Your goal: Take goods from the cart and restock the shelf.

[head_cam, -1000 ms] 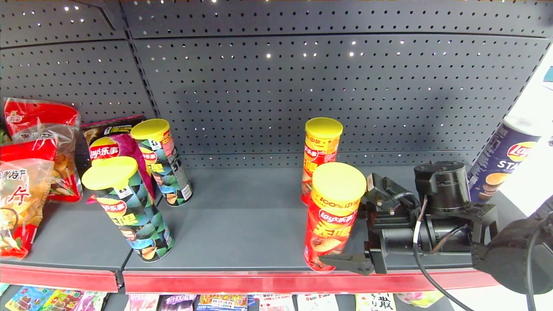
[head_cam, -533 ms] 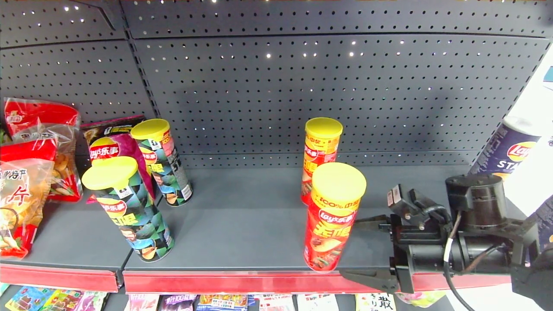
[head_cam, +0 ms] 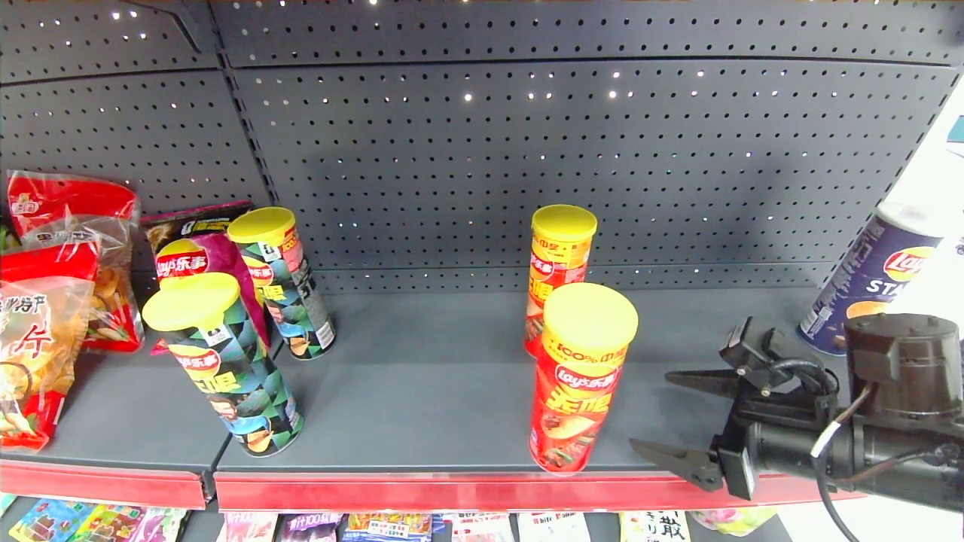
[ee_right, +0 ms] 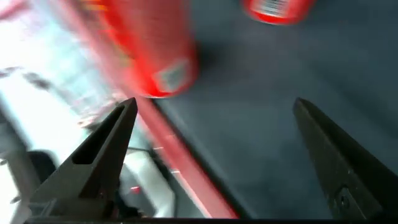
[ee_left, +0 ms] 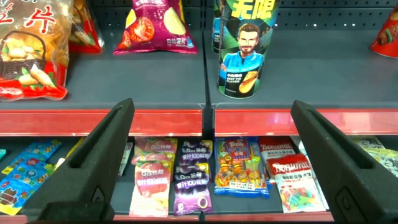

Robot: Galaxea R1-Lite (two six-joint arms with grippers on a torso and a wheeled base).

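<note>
A red chip can (head_cam: 584,376) with a yellow lid stands upright near the front edge of the grey shelf (head_cam: 422,391), and a second red can (head_cam: 559,260) stands behind it. My right gripper (head_cam: 659,412) hangs just right of the front can, open and holding nothing, clear of the can. The right wrist view shows its spread fingers (ee_right: 102,155) with the front red can (ee_right: 149,50) blurred ahead and the rear can (ee_right: 277,9) beyond. My left gripper (ee_left: 211,106) is open and holds nothing, in front of the shelf's red lip (ee_left: 205,121), facing a teal can (ee_left: 245,50).
Two teal cans (head_cam: 226,361) (head_cam: 282,278) and snack bags (head_cam: 45,301) fill the shelf's left part. A blue can (head_cam: 874,278) leans at the far right. Bare shelf floor lies between the teal and red cans. Candy packs (ee_left: 186,180) lie on the lower shelf.
My right gripper has drawn back to the right, away from the front red can, staying open. The can stands where it was.
</note>
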